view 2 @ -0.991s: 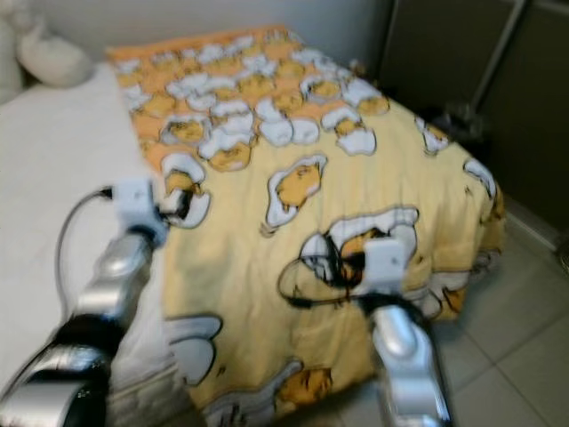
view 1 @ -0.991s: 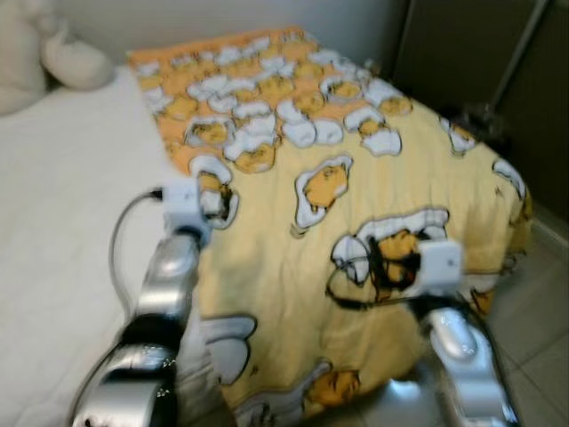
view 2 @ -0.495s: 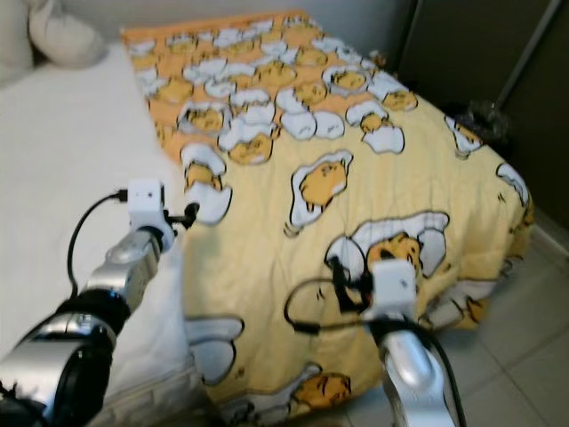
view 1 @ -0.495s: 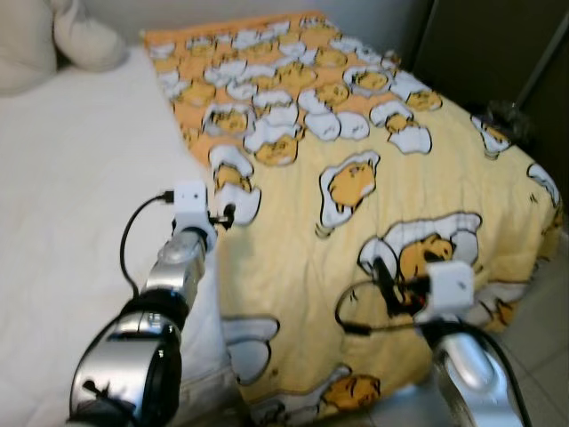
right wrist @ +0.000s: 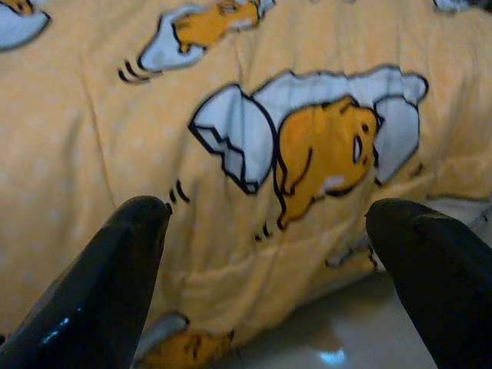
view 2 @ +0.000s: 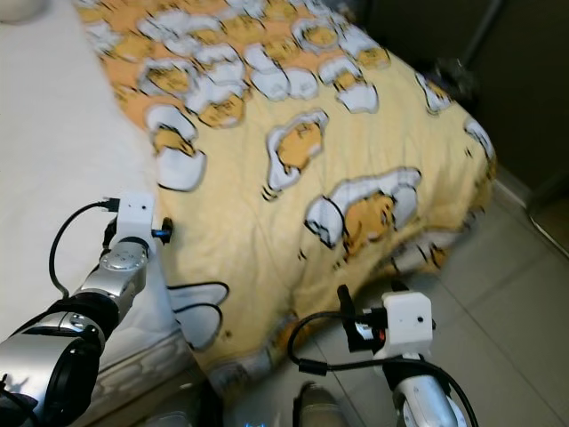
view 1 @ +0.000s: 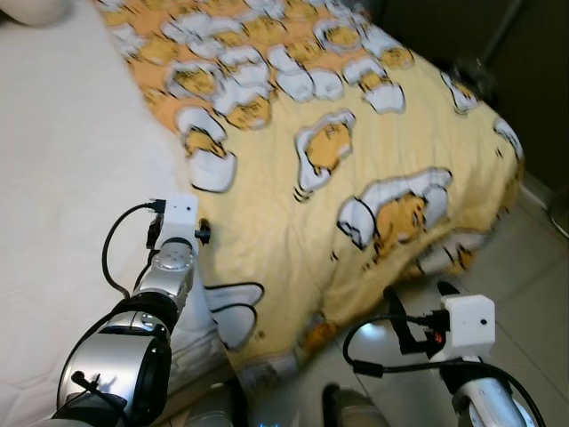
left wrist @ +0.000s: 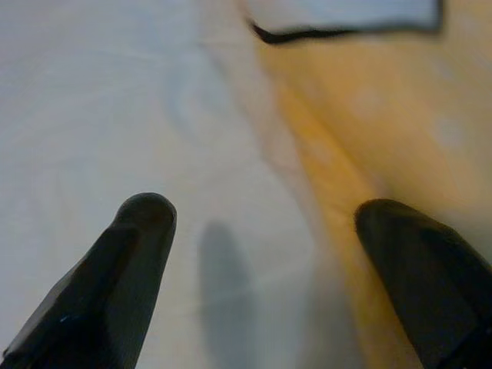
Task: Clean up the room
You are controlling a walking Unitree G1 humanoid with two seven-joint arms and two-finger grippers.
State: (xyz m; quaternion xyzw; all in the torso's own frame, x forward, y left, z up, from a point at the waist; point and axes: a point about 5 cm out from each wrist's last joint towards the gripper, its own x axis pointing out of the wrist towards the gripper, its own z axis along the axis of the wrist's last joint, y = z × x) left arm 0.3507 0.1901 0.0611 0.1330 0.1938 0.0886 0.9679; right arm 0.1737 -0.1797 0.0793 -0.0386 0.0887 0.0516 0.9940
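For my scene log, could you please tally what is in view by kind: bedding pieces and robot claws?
Yellow cartoon-print blankets: 1
White mattresses: 1
Robot claws: 2, left claw over the blanket's edge, right claw facing the blanket's overhang
Total: 4

A soft, matt yellow cloth blanket (view 1: pixel 356 151) with printed cartoon figures lies over a matt white quilted mattress (view 1: pixel 62 178), above glossy, reflective floor tiles (view 1: pixel 524 267), near brushed silver metal arms (view 1: pixel 164 285).
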